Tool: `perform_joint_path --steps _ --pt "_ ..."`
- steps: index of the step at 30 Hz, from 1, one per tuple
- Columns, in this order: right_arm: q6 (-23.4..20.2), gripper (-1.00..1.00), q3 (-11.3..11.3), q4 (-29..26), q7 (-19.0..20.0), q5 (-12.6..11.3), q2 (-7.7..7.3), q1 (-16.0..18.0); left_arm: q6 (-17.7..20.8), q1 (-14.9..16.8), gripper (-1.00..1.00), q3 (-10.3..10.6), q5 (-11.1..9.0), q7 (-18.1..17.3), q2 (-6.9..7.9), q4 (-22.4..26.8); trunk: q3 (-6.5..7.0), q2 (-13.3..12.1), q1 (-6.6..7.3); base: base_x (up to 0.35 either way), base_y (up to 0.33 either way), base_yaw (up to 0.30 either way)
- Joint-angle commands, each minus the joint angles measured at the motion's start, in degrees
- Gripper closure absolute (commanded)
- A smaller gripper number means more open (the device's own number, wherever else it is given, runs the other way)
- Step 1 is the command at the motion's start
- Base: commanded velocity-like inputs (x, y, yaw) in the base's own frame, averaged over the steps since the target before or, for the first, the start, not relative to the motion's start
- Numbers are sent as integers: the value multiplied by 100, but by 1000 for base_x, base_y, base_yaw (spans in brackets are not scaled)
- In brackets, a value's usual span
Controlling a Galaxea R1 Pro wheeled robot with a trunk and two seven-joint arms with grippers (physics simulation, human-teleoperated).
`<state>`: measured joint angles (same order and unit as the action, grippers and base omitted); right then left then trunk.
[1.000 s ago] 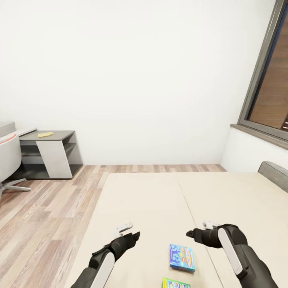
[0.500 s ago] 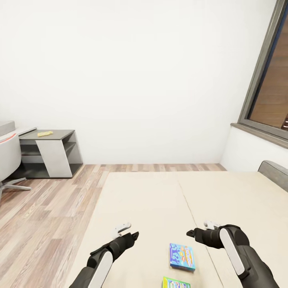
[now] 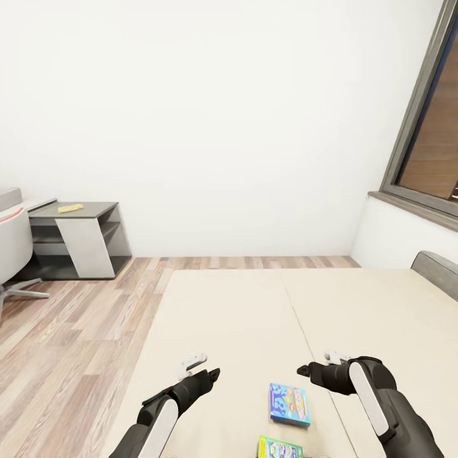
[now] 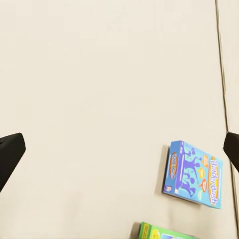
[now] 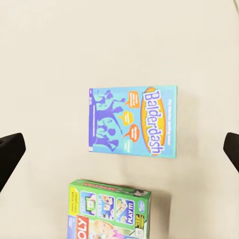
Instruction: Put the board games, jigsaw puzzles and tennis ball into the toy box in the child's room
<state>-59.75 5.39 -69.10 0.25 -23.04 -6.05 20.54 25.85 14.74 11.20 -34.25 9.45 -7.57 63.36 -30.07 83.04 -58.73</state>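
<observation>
Two flat cardboard game boxes on the bed (image 3: 242, 318).
Blue Balderdash box (image 3: 289, 404) at 12 o'clock of green box (image 3: 280, 448); both grippers' jaws wide, empty.

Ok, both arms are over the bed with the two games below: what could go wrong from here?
The blue game and the green game lie flat on the mattress, so open fingers may press into the soft surface without catching an edge. The two boxes sit close together; reaching for one could nudge the other. The green one is cut off at the head view's edge, so aiming there is harder.
</observation>
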Motion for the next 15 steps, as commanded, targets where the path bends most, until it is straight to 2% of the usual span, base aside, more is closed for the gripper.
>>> perform_joint_path --steps 1,15 --pt "-25 -100 5 -3 2 -6 -2 5 17 3 -100 7 -62 52 1 9 -16 4 0 0 0 0" --pt "-25 -100 6 1 -3 -5 -14 11 17 3 -100 6 -70 68 -3 9 -146 4 0 0 0 0"
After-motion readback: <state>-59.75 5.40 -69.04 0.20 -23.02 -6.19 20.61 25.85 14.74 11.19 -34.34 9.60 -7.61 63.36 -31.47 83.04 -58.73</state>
